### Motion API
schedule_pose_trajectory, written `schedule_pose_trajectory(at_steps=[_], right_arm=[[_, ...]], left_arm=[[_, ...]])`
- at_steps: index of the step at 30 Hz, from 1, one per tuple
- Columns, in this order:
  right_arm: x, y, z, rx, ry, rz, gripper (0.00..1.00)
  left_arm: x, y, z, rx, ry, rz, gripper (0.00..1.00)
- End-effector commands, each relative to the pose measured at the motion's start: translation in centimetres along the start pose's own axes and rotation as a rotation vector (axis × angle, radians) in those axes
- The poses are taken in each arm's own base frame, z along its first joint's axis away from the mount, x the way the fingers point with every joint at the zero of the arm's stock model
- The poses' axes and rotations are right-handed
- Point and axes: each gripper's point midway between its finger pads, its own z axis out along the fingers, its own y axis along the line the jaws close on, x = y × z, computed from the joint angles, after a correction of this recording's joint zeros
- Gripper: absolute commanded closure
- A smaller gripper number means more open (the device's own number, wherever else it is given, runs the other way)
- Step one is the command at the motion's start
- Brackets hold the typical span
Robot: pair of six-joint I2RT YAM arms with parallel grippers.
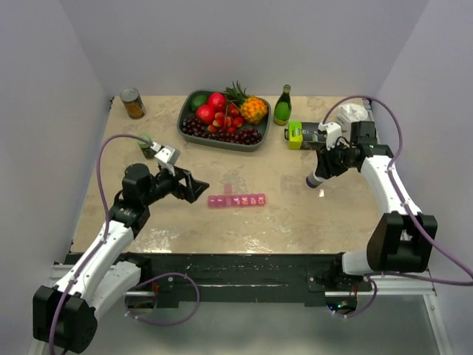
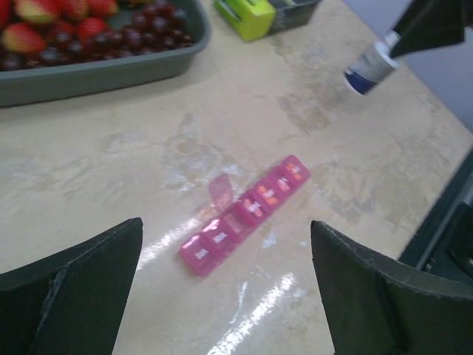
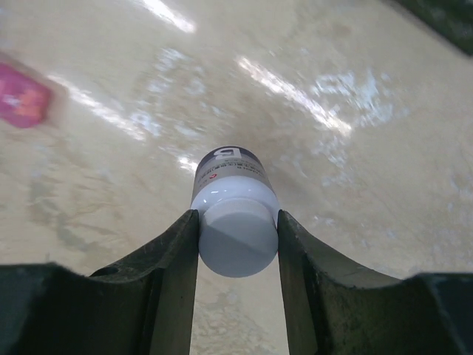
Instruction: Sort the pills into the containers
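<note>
While the right claw [image 3: 238,216] has its two fingers pressed against the sides of the small white bottle [image 3: 230,177], I read it as closed on that bottle at its white cap, with the dark base end pointing away from the wrist and down toward the bench [image 1: 295,214]. I cannot tell whether the base touches the surface.

The pink pill organiser [image 1: 236,200] lies flat near the middle of the bench, well apart from the bottle and off to that claw's left. Its long axis runs across the bench from side to side, so one short end faces each arm. One lid [image 2: 220,191] stands open partway along the strip; the other compartments look closed.

The left claw [image 1: 199,188] is spread as wide as it goes and holds nothing. It hangs just off the strip's left end, aimed along its length, so the left arm is plainly the nearer one.

My judgement is that the bottle must travel leftward to sit over the open compartment, and the cap looks to be on, so it needs removing first.
</note>
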Motion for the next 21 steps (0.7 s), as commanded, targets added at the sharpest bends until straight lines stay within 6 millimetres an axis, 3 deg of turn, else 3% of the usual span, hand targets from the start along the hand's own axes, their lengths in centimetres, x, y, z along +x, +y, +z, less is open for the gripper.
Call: schedule_pose_trajectory(at_steps=[1,6,7,8,10,11,15,21], right_arm=[[-5.1,7.6,-3.7,-0.366,-0.24,-0.098,0.96],[-6.5,13.9,-5.0,-0.628,-0.28,-0.122,0.96],[-6.7,14.5,-5.2,-0.654,-0.284,-0.126,0.96],[-6.9,15.1,-5.3,-0.69,-0.287,-0.115,0.97],[-7.0,16.2,-5.7,-0.732,-0.279,-0.124,0.97],[-7.1,16.6,-5.9,-0.763,-0.284,-0.124,0.97],[-7.3,18.1,-7.0,-0.829,-0.292,-0.137,0.97],[-7.0,18.9,-7.5,-0.855,-0.304,-0.151,0.98]], left_arm=[[-1.4,-6.0,-0.1,0.361,-0.121,0.066,0.01],[-2.8,-11.4,0.8,0.494,-0.22,0.222,0.01],[-3.2,-11.8,1.2,0.48,-0.25,0.243,0.01],[-3.3,-14.0,1.2,0.535,-0.289,0.32,0.01],[-2.8,-15.2,2.7,0.536,-0.286,0.37,0.01],[-2.1,-16.8,3.1,0.567,-0.288,0.428,0.01],[-0.2,-18.3,5.8,0.527,-0.314,0.551,0.01],[-1.2,-19.6,8.4,0.467,-0.389,0.58,0.01]])
